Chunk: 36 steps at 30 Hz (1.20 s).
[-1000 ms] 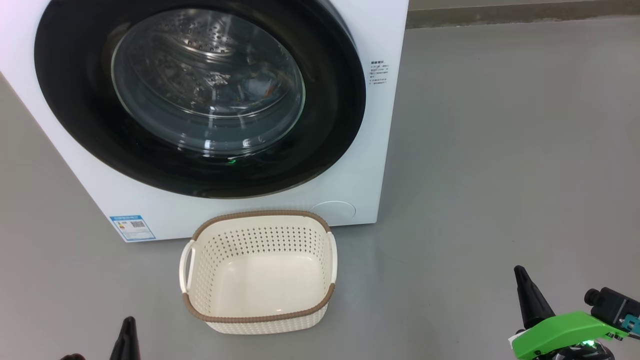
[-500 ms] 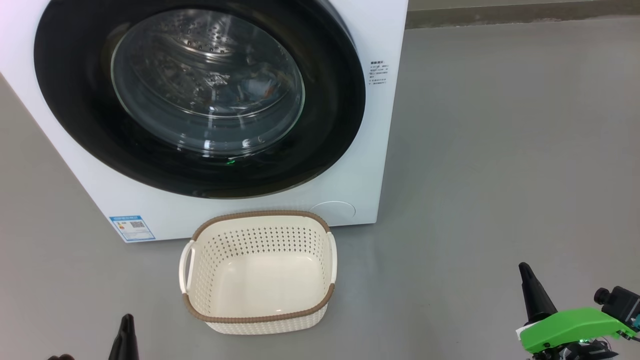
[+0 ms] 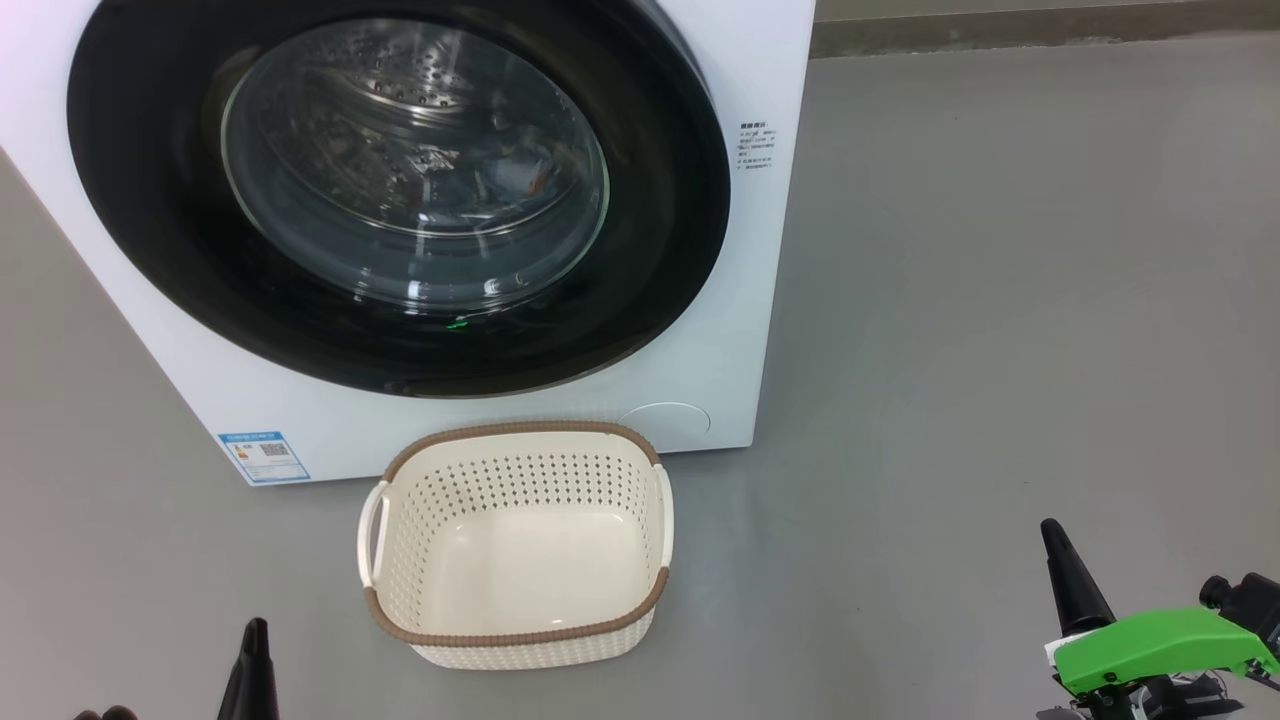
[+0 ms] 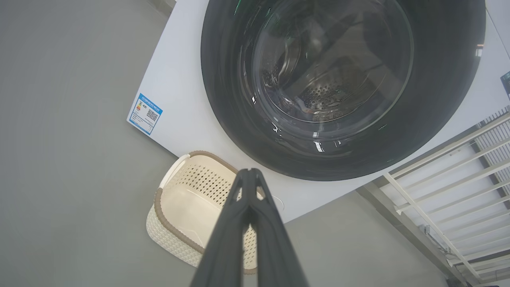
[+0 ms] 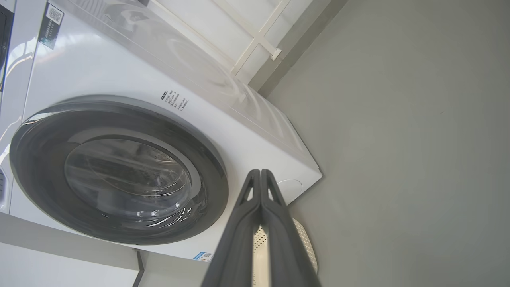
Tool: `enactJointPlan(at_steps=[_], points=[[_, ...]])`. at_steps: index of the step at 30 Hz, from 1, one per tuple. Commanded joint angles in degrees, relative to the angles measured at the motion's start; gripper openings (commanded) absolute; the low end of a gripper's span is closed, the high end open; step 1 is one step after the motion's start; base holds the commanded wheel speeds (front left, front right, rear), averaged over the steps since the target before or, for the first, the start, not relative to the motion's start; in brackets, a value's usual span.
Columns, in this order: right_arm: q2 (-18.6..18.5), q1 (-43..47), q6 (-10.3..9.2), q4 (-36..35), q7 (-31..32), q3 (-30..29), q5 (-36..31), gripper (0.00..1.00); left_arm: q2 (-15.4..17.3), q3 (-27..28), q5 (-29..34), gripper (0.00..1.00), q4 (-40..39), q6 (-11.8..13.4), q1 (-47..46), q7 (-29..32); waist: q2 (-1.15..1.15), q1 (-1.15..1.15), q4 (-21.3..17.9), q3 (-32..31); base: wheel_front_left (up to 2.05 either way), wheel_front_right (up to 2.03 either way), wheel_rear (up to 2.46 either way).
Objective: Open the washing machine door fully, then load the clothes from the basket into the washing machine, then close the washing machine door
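Washing machine door (image 3: 400, 190) shut on the clothes (image 3: 520, 178), basket (image 3: 520, 433) empty on the floor before it; left hand (image 3: 256, 635) and right hand (image 3: 1052, 535), closed and empty, have drifted slightly, so the job looks finished.

– Can you see the whole washing machine (image 3: 760, 300)?
– No. From the head, its top and left side run off the picture, with the top of the washing machine door (image 3: 660, 250).
– What is behind the glass (image 3: 415, 165)?
– A blue and orange blur, maybe the clothes (image 3: 520, 178).
– Can you read the blue label (image 3: 264, 455)?
– No, too small. The grey print (image 3: 757, 147) too.
– And down low?
– The bottom edge cuts off the left end effector (image 3: 256, 650). A green cover (image 3: 1150, 640) hides the base of the right end effector (image 3: 1062, 565). From the right wrist, dark fingers (image 5: 239, 239) hide most of the basket (image 5: 306, 245).
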Motion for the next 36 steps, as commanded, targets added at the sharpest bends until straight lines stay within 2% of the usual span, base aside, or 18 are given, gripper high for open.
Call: enactJointPlan(at_steps=[1, 36], points=[[-0.4, -1.9, 0.0, -1.8, 0.3, -0.1, 1.3, 0.0, 0.6, 1.2, -1.8, 0.0, -2.0, -0.1, -2.3, 0.3, 0.0, 0.0, 0.0, 0.0, 0.0, 0.0, 0.0], [1.6, -2.2, 0.0, -5.1, 6.1, -4.0, 18.0, 0.0, -0.2, 1.9, -24.1, 0.0, -5.2, -0.1, -3.3, 6.0, 0.0, 0.0, -0.1, -0.1, 0.0, 0.0, 0.0]])
